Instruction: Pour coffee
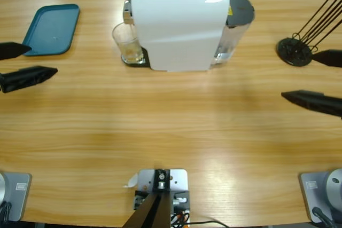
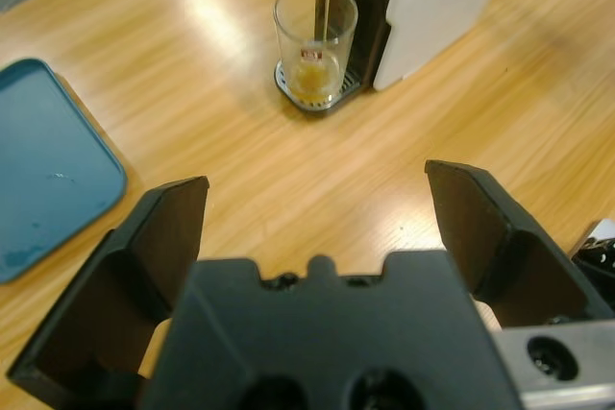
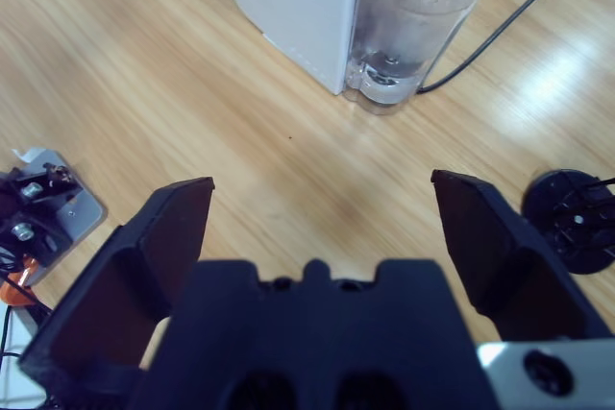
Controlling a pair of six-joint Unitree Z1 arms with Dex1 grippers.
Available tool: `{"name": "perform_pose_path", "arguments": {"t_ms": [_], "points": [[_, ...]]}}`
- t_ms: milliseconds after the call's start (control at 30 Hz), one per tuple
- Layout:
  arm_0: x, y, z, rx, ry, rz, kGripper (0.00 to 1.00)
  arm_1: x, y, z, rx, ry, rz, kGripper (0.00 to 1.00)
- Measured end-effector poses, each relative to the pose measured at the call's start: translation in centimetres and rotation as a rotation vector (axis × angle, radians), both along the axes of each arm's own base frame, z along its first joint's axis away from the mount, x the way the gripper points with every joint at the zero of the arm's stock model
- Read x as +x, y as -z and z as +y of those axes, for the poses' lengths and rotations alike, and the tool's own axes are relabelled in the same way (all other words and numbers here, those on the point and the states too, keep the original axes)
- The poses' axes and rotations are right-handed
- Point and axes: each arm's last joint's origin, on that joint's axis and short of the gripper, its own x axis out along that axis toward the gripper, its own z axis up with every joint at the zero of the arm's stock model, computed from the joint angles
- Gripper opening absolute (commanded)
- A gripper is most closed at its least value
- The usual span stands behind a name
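Left wrist view: no coffee in clear round glass [image 2: 314, 45] (both grippers spread, empty).

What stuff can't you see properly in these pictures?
- The arms: high view, only the black fingers and show; the side edges cut off the rest.
- Blue tray: left wrist view, cut by the left edge.
- Red mark on the glass: too small to read.
- Machine's spout: high view, hidden under the white coffee machine.
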Motion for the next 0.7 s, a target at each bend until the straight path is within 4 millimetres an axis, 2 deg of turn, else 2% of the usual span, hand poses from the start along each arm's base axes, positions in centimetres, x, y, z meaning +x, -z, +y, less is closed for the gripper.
{"name": "perform_pose_path", "arguments": {"t_ms": [67, 300, 700], "points": [[-0.2, 0.7, 0.1, 0.009, 0.0, 0.01, 0.991, -0.4, 0.6, -0.3, 0.01, -0.006, -0.007, 1.0], [0.2, 1.3, -0.2, 0.019, 0.005, 0.01, 0.991, -0.6, 1.8, -0.4, 0.033, -0.008, -0.036, 1.0], [0.1, 2.0, -0.1, 0.021, 0.005, 0.013, 0.991, -0.6, 2.2, -0.3, 0.045, -0.008, -0.052, 1.0]]}}
